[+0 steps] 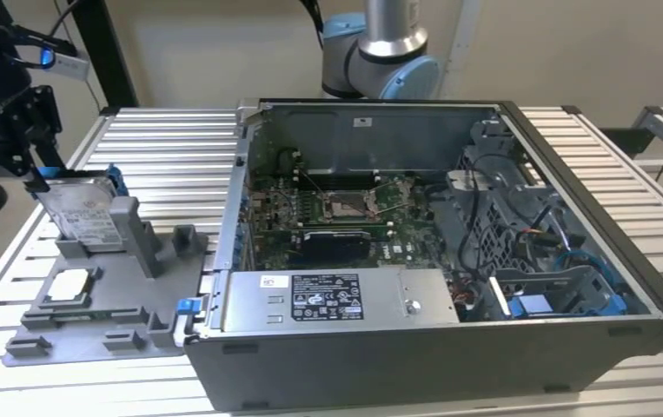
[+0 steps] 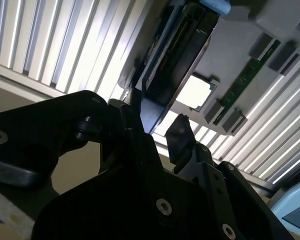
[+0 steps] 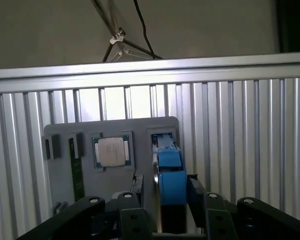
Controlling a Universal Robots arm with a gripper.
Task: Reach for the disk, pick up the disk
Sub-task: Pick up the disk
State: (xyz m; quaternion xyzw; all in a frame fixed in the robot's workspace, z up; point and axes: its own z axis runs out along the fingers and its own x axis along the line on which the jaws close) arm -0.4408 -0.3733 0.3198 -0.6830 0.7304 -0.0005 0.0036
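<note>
The disk point(image 1: 82, 213) stands on edge in a slot of the grey holder tray point(image 1: 111, 317) at the exterior view's left, its white label facing outward and blue rails on its sides. My black gripper point(image 1: 36, 176) hangs at the disk's upper corner. In the first wrist view the gripper point(image 3: 165, 189) is open, and its fingers point(image 3: 138, 191) flank the blue-railed disk point(image 3: 170, 175) with a narrow gap on one side. In the second wrist view the dark disk edge point(image 2: 182, 55) runs between the fingertips point(image 2: 181, 131) of the gripper point(image 2: 157, 117).
A small square chip point(image 1: 70, 282) lies in the tray beside the disk, also seen as the chip point(image 3: 112, 151) next to a green memory stick point(image 3: 76, 170). An open computer case point(image 1: 424, 347) fills the exterior view's middle and right. The slatted metal table point(image 1: 169, 148) carries everything.
</note>
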